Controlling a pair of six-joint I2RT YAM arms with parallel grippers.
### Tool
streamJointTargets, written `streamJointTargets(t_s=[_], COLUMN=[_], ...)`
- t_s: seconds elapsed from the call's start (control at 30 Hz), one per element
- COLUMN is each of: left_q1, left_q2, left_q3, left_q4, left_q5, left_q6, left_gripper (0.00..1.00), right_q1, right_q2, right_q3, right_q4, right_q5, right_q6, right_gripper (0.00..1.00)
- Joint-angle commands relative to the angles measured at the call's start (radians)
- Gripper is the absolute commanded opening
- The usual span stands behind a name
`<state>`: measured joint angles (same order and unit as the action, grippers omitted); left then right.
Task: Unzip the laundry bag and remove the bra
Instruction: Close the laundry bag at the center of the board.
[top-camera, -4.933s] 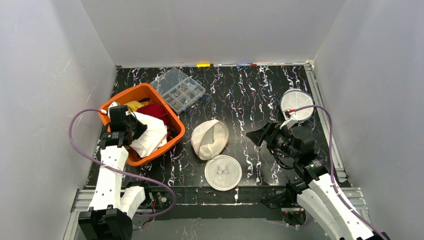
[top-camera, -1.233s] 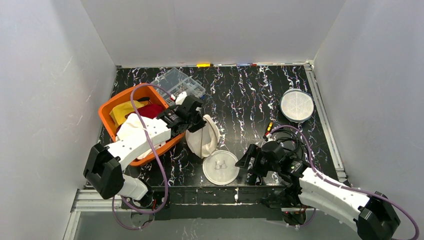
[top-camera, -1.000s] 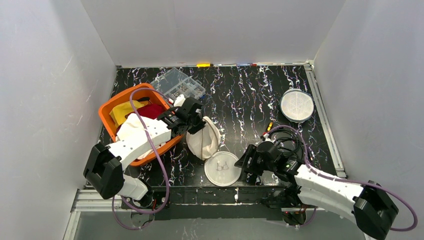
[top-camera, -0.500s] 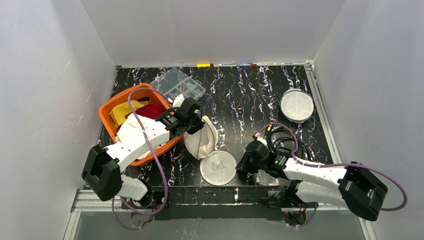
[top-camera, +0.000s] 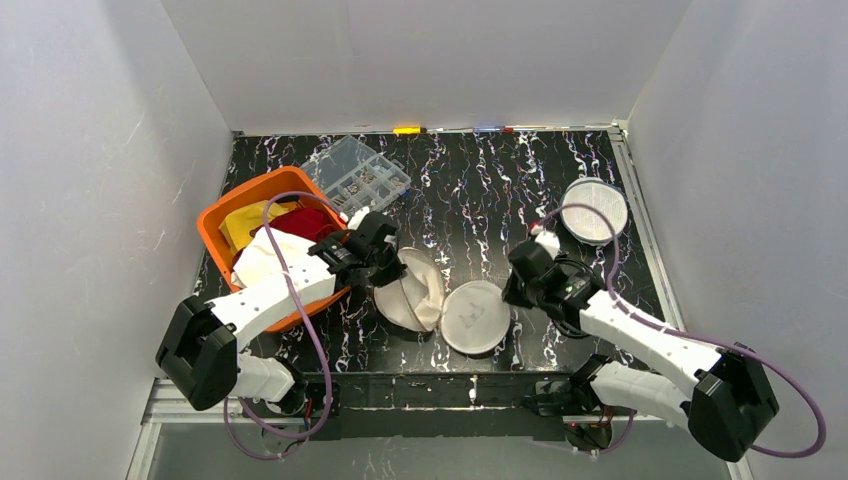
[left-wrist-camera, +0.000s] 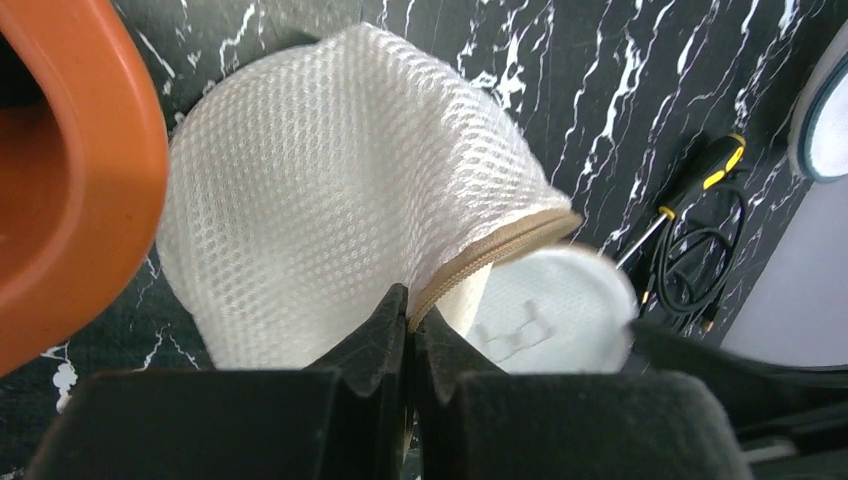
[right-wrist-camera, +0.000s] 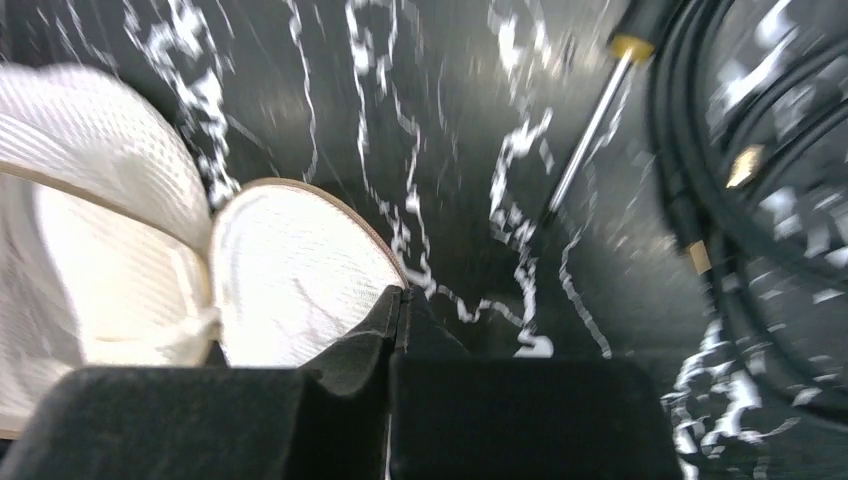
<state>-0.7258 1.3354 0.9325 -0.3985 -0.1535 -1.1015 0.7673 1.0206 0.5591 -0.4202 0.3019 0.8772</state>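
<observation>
The laundry bag (top-camera: 410, 292) is a white mesh clamshell with a tan zipper edge (left-wrist-camera: 500, 250), lying mid-table. Its round flap (top-camera: 477, 316) is swung out to the right. My left gripper (top-camera: 388, 268) is shut on the domed half at the zipper edge, seen close in the left wrist view (left-wrist-camera: 410, 305). My right gripper (top-camera: 510, 293) is shut on the flap's tan rim (right-wrist-camera: 398, 295), with the flap (right-wrist-camera: 290, 270) spread out to its left. The bra is hidden; only pale lining shows between the two halves.
An orange basket (top-camera: 250, 215) of clothes sits left of the bag, right by my left arm. A clear compartment box (top-camera: 357, 178) lies behind it. A second round mesh disc (top-camera: 594, 211) rests at the back right. A screwdriver (right-wrist-camera: 590, 130) and a black cable (right-wrist-camera: 760, 150) lie under my right arm.
My right gripper shut on the flap's rim and drew it right and away from the front edge. The left gripper came over from the basket and shut on the bag.
</observation>
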Motion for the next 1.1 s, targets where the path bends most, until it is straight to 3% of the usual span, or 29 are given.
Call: streamJointTargets(t_s=[0.0,0.3,0.4,0.43,0.5,0.63,0.9,1.07], left_q1=[-0.028,-0.172,-0.173,-0.172,-0.173,-0.173,-0.172,-0.172], left_q2=[-0.047,-0.005,-0.035,-0.051,-0.079,-0.106,-0.119,-0.134], left_q3=[-0.037,-0.102,-0.155,-0.168,-0.184,-0.198,-0.194,-0.206], left_q4=[0.040,0.109,0.112,0.111,0.098,0.087,0.042,0.043], left_q5=[0.046,-0.029,-0.062,-0.076,-0.106,-0.136,-0.145,-0.146], left_q6=[-0.035,-0.154,-0.189,-0.195,-0.204,-0.226,-0.246,-0.245], left_gripper=[0.00,0.00,0.00,0.00,0.00,0.00,0.00,0.00], right_q1=[-0.114,-0.257,-0.257,-0.258,-0.257,-0.249,-0.153,-0.153], right_q2=[0.025,0.140,0.107,0.085,0.022,-0.085,-0.117,-0.091], right_q3=[0.175,0.362,0.348,0.315,0.249,0.096,-0.003,-0.091], right_q4=[-0.121,-0.163,-0.190,-0.201,-0.198,-0.203,-0.237,-0.164], right_q5=[0.078,0.116,-0.001,-0.030,-0.097,-0.197,-0.060,-0.064], right_q6=[-0.235,-0.394,-0.371,-0.352,-0.312,-0.235,-0.091,-0.024], right_gripper=[0.01,0.01,0.44,0.52,0.59,0.60,0.60,0.57])
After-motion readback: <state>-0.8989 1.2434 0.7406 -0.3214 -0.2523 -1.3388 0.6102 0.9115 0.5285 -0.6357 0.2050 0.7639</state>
